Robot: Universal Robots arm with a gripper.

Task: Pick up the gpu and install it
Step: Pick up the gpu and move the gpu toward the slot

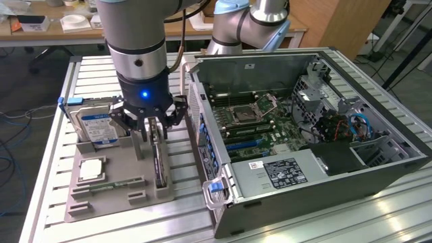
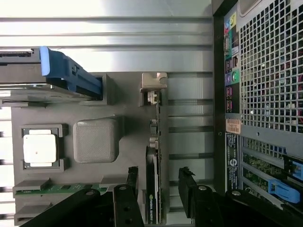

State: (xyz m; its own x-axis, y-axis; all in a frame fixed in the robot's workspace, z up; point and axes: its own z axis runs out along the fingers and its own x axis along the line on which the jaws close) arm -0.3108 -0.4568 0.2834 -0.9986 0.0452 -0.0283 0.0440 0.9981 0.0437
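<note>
The gpu (image 1: 160,164) is a thin dark card standing on edge in a slot of the grey holder tray (image 1: 118,200), beside the open computer case (image 1: 317,167). My gripper (image 1: 152,135) hangs straight above the card's middle. In the wrist view the gpu (image 2: 156,156) runs edge-on between the two black fingers (image 2: 132,182). The gripper (image 2: 159,183) is open, one finger on each side of the card, with a gap to the card on both sides. Nothing is held.
In the same tray stand a silver hard drive (image 1: 98,125) with a blue bracket (image 2: 66,73), a square processor (image 1: 91,169) and a slim green memory stick (image 1: 111,186). The case's perforated rear wall (image 2: 270,75) is close beside the card. The motherboard (image 1: 260,126) lies exposed inside.
</note>
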